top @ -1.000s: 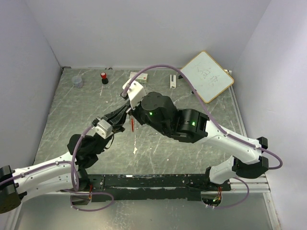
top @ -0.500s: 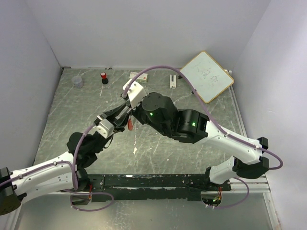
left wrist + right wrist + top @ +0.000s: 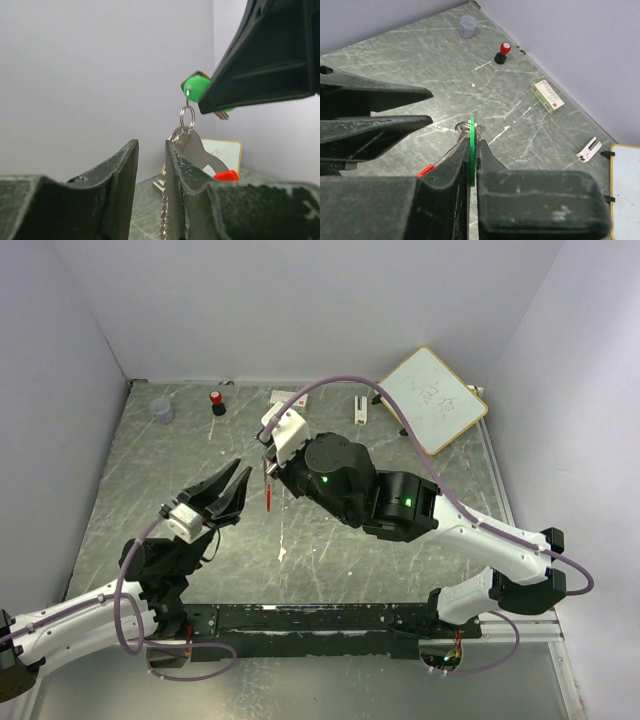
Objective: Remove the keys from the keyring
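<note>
**Top, left-wrist and right-wrist views.** The right fingers point(image 3: 460, 172) are clamped flat on the green key point(image 3: 196, 89). In the right-wrist view its head shows edge-on as a thin green strip between them point(image 3: 471, 150).

The keyring point(image 3: 187, 118) hangs straight down from that key, clear of the bench point(image 3: 400, 570). It consists of a small wire loop, a dull silver plate and, below these, a short chain point(image 3: 164, 220). The red key point(image 3: 270, 498) dangles at the lower end of the bunch, just below the right fingers.

The left fingers point(image 3: 222, 480) stand apart and hold nothing. Their tips point toward the hanging bunch from close beside it. In the left-wrist view the chain lies behind the inner edge of one finger point(image 3: 180, 175); whether it touches cannot be told.

Beyond both sets of fingers, along the far edge of the bench:
- a whiteboard point(image 3: 432, 400) with faint handwriting, not legible
- a small box point(image 3: 547, 96) with a red-bordered label, its print too small to read
- a white clip point(image 3: 587, 148)
- a red-capped bottle point(image 3: 502, 52)
- a clear cup point(image 3: 468, 26)
</note>
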Robot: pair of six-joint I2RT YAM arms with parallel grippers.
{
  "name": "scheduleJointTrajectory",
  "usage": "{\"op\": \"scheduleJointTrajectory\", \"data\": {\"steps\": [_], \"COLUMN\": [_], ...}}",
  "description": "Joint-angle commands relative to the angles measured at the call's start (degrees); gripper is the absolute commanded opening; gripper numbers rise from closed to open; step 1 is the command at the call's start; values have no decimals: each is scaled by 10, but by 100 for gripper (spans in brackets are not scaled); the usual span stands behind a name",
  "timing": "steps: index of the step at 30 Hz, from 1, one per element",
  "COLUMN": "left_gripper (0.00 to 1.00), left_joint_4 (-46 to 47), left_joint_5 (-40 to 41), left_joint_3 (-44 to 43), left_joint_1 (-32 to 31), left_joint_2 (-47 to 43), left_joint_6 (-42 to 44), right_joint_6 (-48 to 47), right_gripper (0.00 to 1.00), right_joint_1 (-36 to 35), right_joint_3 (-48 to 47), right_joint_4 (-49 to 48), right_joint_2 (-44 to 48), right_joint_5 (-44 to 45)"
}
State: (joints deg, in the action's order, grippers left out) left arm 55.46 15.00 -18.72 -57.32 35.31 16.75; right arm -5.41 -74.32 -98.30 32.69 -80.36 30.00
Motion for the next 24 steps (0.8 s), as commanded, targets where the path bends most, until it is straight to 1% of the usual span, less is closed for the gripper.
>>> {"op": "scheduleJointTrajectory", "data": {"steps": [1,9,16,24], "left_gripper": [38,40,41,37], "left_joint_4": [39,49,79,105], "left_joint_5": [18,-37,-54,-64], "left_joint_3": [2,-15,-19,-31], "left_joint_1": [-2,-2,-2,-2], "left_joint_2": [-11,23,55,81], "left_joint_6": [-17,-65,-89,-96], "right_joint_6": [-10,-8,-7,-8], "right_gripper": [0,0,0,0], "right_joint_1": [-2,-2,-2,-2], "right_joint_3": [10,23,31,46], "right_joint_4": [-34,-44,-48,-59], "right_joint_2": [22,25,33,39], "right_joint_5": [-2,-5,-13,-16]}}
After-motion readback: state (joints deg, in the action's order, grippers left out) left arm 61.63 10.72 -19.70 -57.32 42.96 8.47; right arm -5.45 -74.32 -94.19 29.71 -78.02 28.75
